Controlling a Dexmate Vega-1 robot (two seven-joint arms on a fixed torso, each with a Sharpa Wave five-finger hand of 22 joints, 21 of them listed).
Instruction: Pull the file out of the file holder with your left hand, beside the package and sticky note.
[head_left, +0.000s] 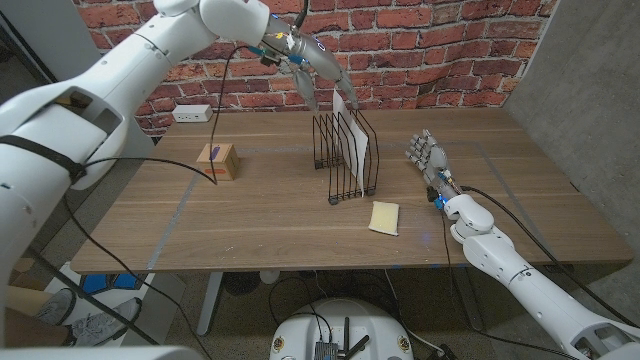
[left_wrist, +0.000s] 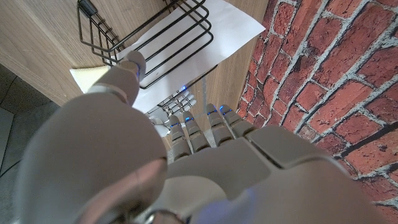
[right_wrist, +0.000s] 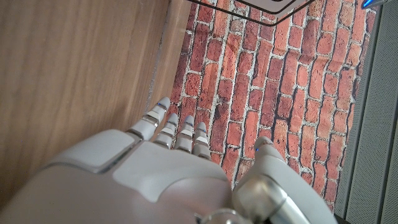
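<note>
A black wire file holder (head_left: 346, 155) stands mid-table with a white file (head_left: 357, 135) upright in it. My left hand (head_left: 318, 70) hovers just over the file's top corner, fingers spread, holding nothing. In the left wrist view its thumb (left_wrist: 129, 70) and fingers (left_wrist: 211, 124) straddle the air above the file (left_wrist: 217, 28) and holder (left_wrist: 146, 28). A small cardboard package (head_left: 219, 161) sits to the holder's left. A yellow sticky note pad (head_left: 385, 217) lies in front of the holder. My right hand (head_left: 427, 160) stands at the right, fingers up and apart.
A brick wall (head_left: 420, 50) backs the table, with a white power outlet (head_left: 191, 113) at its foot. A black cable (head_left: 215, 110) hangs from my left arm to the table near the package. A grey panel (head_left: 590, 110) stands at the right.
</note>
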